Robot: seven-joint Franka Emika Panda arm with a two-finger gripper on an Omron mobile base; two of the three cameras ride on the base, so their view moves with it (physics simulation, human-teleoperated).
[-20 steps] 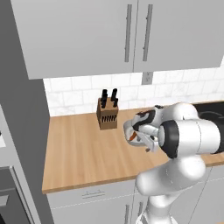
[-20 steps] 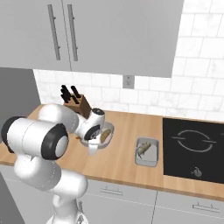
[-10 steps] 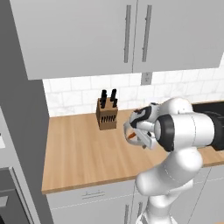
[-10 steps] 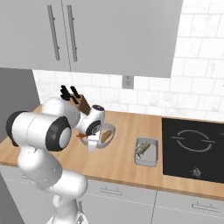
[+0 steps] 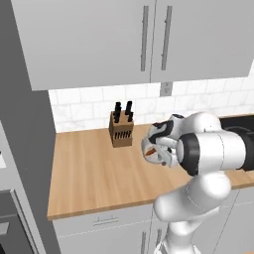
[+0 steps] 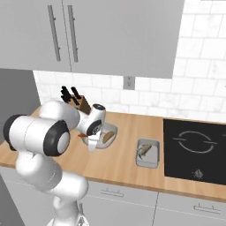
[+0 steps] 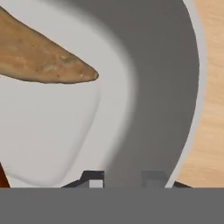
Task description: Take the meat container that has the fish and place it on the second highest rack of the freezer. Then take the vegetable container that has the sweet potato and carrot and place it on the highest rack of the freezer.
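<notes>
Straddling what seems the vegetable container (image 7: 162, 87) rim, claw (image 7: 122, 177).

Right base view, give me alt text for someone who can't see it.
A white robot arm reaches down to the vegetable container on a wooden counter, its gripper at the tray's near rim. To the right sits the meat container with the fish, then a black cooktop; a knife block stands behind the arm.

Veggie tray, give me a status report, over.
Claw down at veggie tray rim, grip not confirmed. Sweet potato and carrot inside, tray on the counter. Fish tray alongside, untouched. Nothing in the way.
</notes>
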